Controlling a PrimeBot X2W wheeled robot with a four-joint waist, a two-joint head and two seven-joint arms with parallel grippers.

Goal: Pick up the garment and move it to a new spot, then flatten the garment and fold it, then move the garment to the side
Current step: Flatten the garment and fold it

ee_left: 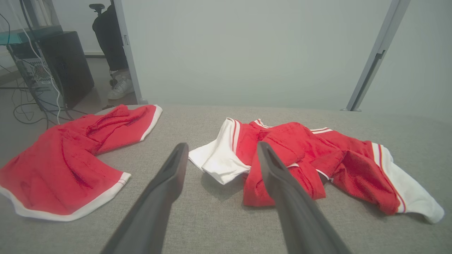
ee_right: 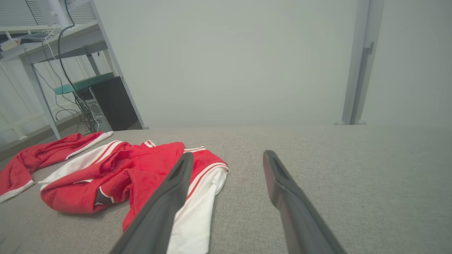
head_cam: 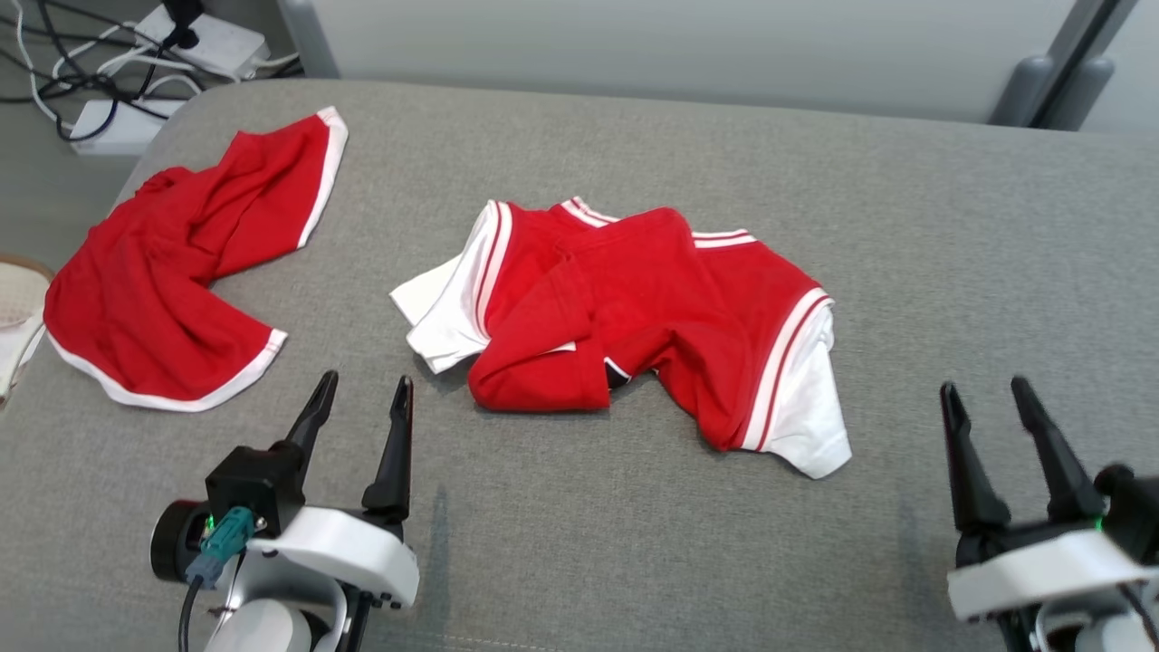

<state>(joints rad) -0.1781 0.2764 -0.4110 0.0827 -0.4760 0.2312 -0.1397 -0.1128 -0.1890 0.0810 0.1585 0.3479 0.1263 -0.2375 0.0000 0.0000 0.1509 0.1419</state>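
- item, garment (head_cam: 652, 308): red shirt with white striped sleeves, lying crumpled at the middle of the surface (head_cam: 951, 226). its body is bunched over itself, with one sleeve toward the surface's left and one toward its near right.
- item, left gripper (head_cam: 367, 380): fingers spread wide and holding nothing. it sits at the near-left of the surface, short of the garment and not touching it.
- item, right gripper (head_cam: 982, 385): fingers spread wide and holding nothing. it sits at the near-right of the surface, well apart from the garment's white sleeve.
- progress, as you can judge it: nothing is gripped, flattened or folded. the pick-up, the move to a new spot, the flattening, the fold and the set-aside all look still to do.
- item, red shorts (head_cam: 172, 281): white-trimmed and loosely spread at the far-left of the surface. you will likely want to keep them out of the grasp.
- surface: grey woven fabric, padded, with a rounded far-left corner. it is bare on its right half.
- room: a pale grey partition (head_cam: 679, 45) stands behind the surface's far edge.
- room: white power strips and cables (head_cam: 208, 36) lie on the floor off its far-left corner.
- room: in the left wrist view, a dark computer tower (ee_left: 67, 67) and a person's leg with a white shoe (ee_left: 120, 88) lie beyond that same corner.
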